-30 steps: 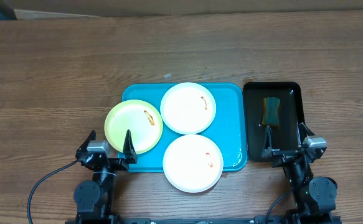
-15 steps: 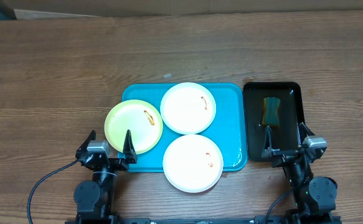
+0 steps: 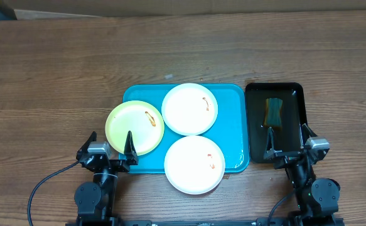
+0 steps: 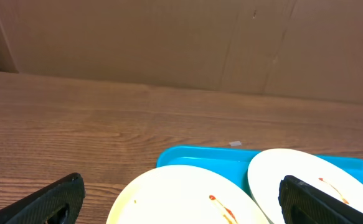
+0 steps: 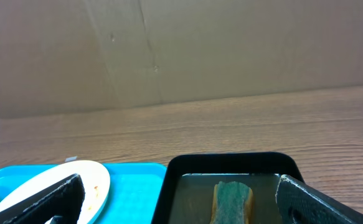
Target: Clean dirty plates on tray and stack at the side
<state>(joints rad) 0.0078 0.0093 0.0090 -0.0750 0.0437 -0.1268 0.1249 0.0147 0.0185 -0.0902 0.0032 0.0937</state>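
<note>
Near the front edge, left gripper [image 3: 111, 139] and right gripper [image 3: 287, 135] gape empty; pressing the white plate [image 3: 194, 164] overhanging the tray [image 3: 233, 135] might tip it.

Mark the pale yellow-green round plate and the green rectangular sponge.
pale yellow-green round plate [image 3: 131, 130], overhead view, on its bare middle.
green rectangular sponge [image 3: 274, 112], overhead view, middle of its top face.

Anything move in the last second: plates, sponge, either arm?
Nothing visibly changed. The left gripper and right gripper stay open and empty; the yellow-green plate, far white plate and near white plate still lie on the blue tray, the sponge in the black tray.
</note>
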